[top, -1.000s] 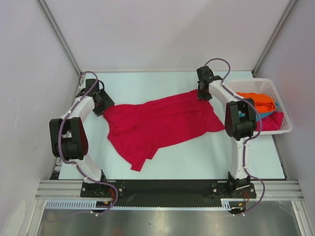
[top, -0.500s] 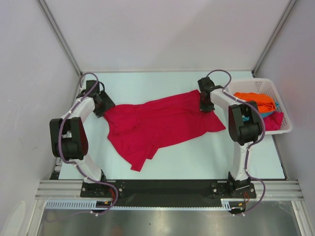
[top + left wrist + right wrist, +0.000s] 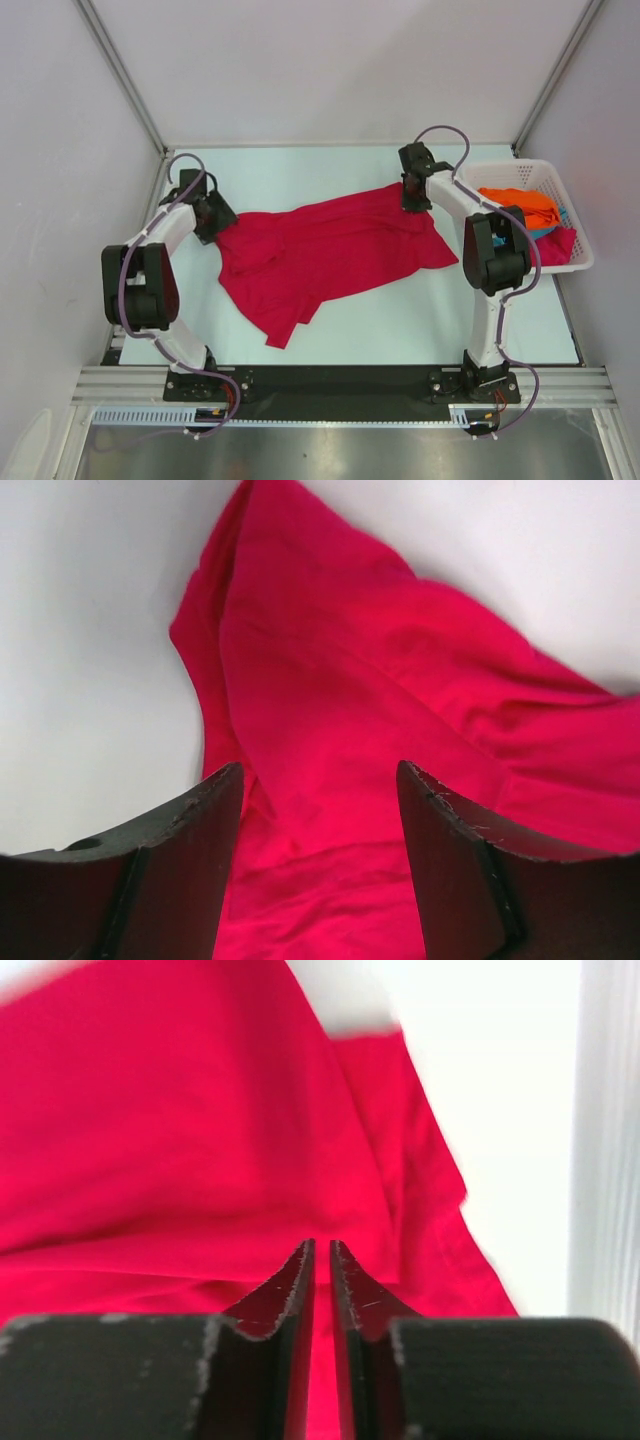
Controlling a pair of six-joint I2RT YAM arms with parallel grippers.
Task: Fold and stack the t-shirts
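The red shirt lies rumpled mid-way across the counter — spreading it is the step. The right claw is pinched nearly shut, seemingly on nothing, just above the far-right part (blurred). The left claw gapes over the left end and must close before both pull apart.

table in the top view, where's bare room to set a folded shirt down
Bare: the far strip of table between the red t-shirt and the back wall, and the near patch between its near edge and the right arm. Crowded: the middle, and the basket, full of shirts.
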